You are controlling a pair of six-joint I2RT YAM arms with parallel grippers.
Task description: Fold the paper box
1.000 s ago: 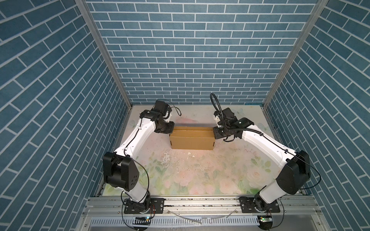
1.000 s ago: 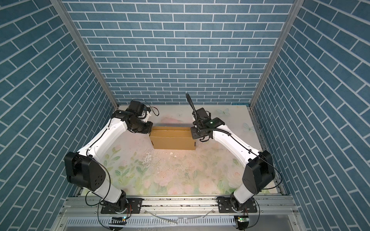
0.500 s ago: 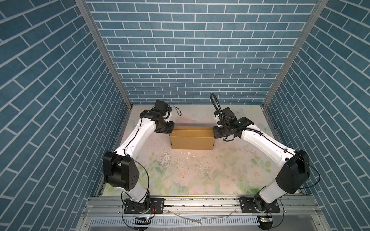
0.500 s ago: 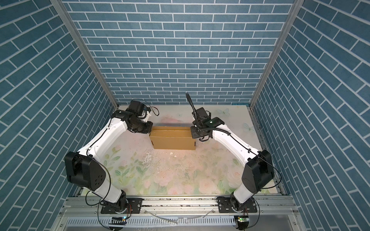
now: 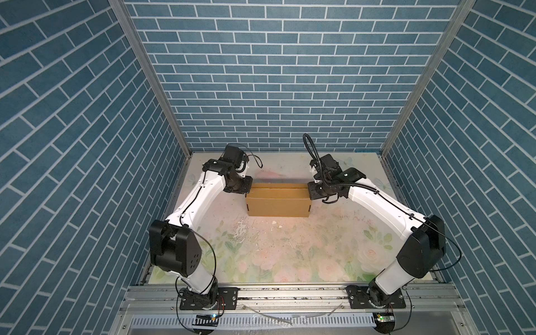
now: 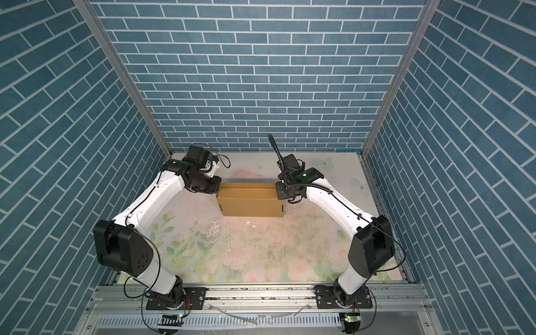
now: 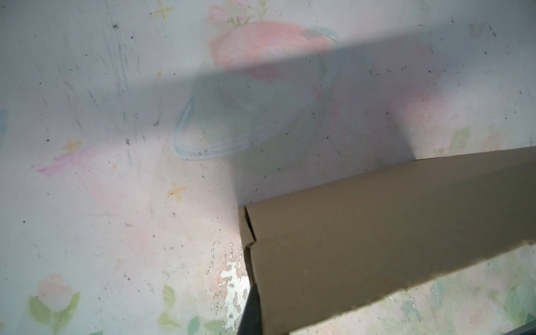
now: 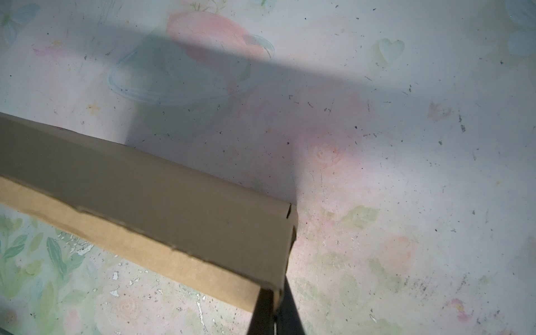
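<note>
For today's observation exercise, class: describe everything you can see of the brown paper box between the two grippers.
The paper box is plain, unprinted brown cardboard, folded into a long, shallow shape with creases along its top and small slits at its end corners. It stands toward the far middle of the floral table, one long panel facing the camera. The left gripper and right gripper are shut on its two ends.

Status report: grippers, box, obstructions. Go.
Left gripper shut on paper box end. Right gripper shut on opposite end. Nothing in the way.
</note>
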